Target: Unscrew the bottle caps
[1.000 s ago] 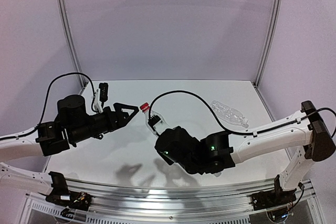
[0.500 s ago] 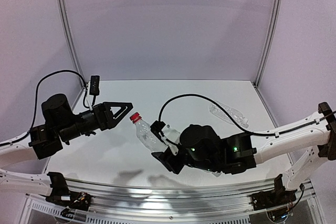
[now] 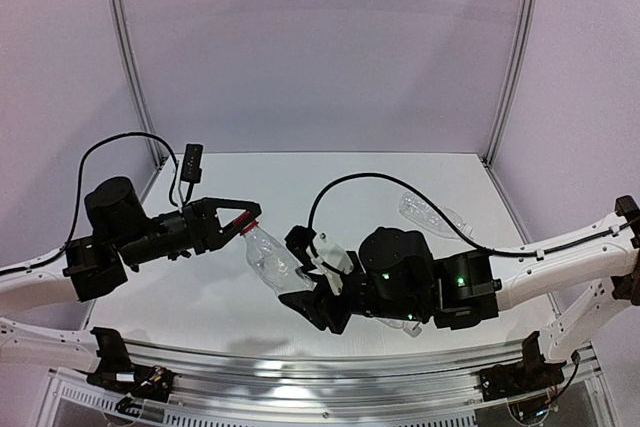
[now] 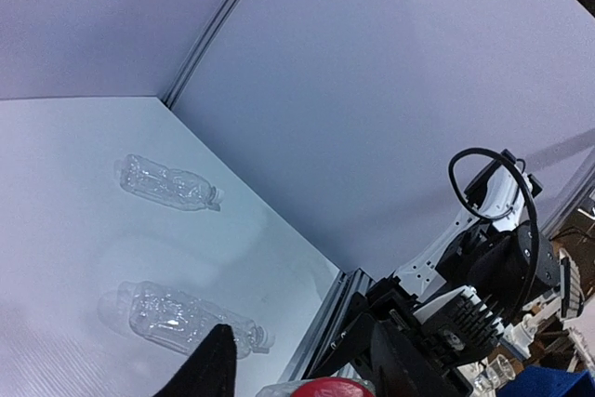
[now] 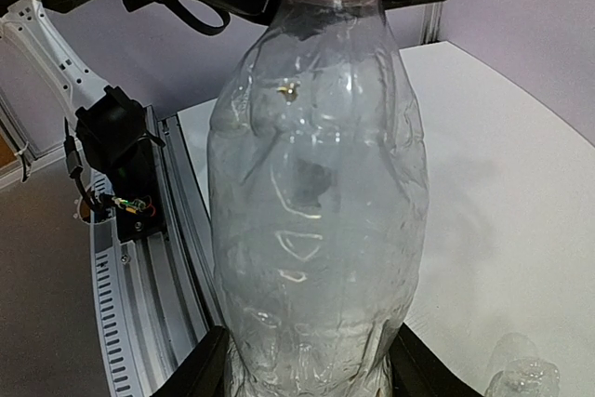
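My right gripper (image 3: 305, 292) is shut on the base of a clear plastic bottle (image 3: 268, 257), held tilted above the table. In the right wrist view the bottle (image 5: 316, 211) fills the frame between my fingers (image 5: 200, 374). Its bright red cap (image 3: 244, 226) points at my left gripper (image 3: 238, 219), whose jaws stand open on either side of the cap. In the left wrist view the cap (image 4: 321, 388) sits at the bottom edge between the two fingers (image 4: 212, 369), with a gap on the left side.
A second clear bottle (image 3: 432, 213) lies on the white table (image 3: 330, 177) at the back right. A third bottle (image 4: 181, 318) with no cap lies near the table's front edge, under the right arm. A metal rail (image 3: 330, 372) runs along the near edge.
The right arm has moved the bottle a little to the left. The left gripper has come in, and the red cap now sits between its jaws, which stand narrower than before.
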You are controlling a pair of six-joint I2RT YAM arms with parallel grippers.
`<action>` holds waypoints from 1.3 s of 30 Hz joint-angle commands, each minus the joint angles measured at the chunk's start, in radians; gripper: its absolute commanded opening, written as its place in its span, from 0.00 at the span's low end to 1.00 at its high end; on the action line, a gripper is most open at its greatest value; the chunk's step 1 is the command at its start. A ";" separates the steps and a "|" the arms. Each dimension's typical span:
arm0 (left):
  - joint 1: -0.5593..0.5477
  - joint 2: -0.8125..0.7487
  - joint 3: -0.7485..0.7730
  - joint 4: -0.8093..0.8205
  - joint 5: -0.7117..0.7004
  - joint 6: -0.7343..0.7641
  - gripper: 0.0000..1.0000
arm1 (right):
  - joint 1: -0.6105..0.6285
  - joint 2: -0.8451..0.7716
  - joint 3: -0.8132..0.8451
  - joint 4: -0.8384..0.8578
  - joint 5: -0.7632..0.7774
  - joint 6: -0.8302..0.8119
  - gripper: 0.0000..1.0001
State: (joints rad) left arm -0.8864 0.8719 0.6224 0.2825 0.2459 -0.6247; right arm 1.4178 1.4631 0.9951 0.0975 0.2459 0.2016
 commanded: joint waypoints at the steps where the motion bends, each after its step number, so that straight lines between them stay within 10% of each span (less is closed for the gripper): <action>1: 0.003 0.008 0.007 0.030 0.033 -0.001 0.42 | 0.003 -0.008 -0.010 0.011 -0.006 -0.007 0.00; 9: -0.020 0.042 0.035 -0.031 -0.042 -0.021 0.28 | 0.003 -0.004 -0.001 -0.012 0.060 -0.005 0.00; 15: -0.066 0.057 0.073 -0.236 -0.411 -0.115 0.32 | 0.004 0.132 0.129 -0.211 0.476 0.056 0.00; 22: -0.048 0.052 0.052 -0.327 -0.497 -0.276 0.31 | 0.024 0.337 0.332 -0.441 0.712 0.118 0.00; 39: 0.011 -0.051 0.002 -0.358 -0.471 -0.310 0.53 | 0.027 0.420 0.387 -0.462 0.685 0.088 0.00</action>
State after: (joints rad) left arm -0.8864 0.8375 0.6525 -0.0761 -0.2516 -0.9661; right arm 1.4406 1.8759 1.3643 -0.3504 0.9104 0.2722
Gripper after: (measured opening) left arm 0.464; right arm 0.537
